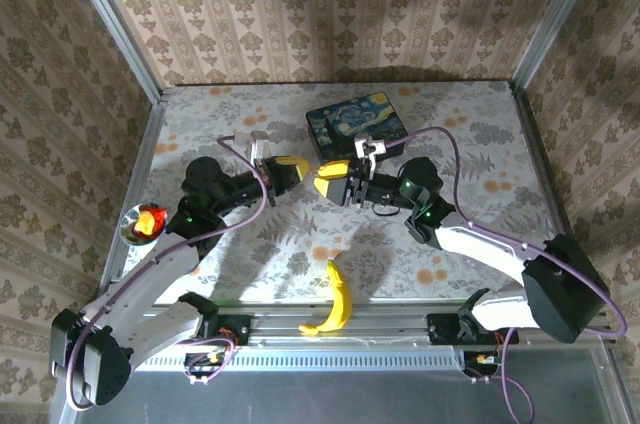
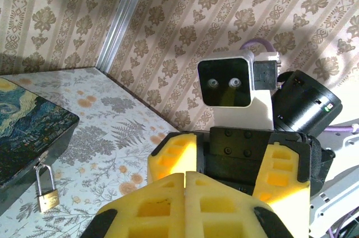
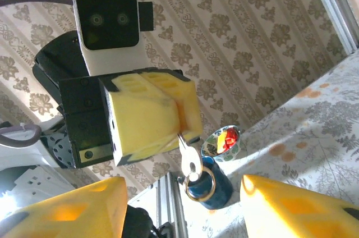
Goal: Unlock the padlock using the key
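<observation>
Above mid-table, the left gripper [image 3: 180, 127] pinches the key [image 3: 189, 162] tight, facing the wide-open right gripper [image 1: 330, 184], which should likely close squarely on its dangling head before seeking the padlock [image 2: 48, 196] hanging from the far box [image 2: 28, 131].

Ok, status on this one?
Left fingers shut on key, off the table. Right fingers open, facing them. Padlock hangs shut on box, untouched.
</observation>
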Motion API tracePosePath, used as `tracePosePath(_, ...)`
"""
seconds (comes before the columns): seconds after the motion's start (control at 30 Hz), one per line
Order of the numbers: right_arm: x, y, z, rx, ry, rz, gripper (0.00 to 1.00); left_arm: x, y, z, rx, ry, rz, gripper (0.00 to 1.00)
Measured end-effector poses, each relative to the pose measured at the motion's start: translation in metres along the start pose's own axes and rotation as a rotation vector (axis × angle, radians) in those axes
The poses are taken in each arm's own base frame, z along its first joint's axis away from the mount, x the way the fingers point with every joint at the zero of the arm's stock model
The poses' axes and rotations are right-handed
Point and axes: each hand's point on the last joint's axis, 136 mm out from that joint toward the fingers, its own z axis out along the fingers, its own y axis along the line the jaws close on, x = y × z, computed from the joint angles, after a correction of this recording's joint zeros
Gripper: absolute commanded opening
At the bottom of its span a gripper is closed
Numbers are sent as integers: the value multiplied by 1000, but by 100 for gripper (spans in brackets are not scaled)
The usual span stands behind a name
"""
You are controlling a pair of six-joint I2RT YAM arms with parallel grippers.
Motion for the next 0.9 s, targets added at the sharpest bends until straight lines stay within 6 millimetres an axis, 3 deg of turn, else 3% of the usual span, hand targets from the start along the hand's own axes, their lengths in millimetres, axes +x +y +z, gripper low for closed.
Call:
tracePosePath(0.2,-3,1,8,-30,10,2,39,0,0,1,8,-4,-5,0)
tracePosePath(0.9,-1,2,8,-37,22,13,0,0,-4,1,33,-6,-15,0)
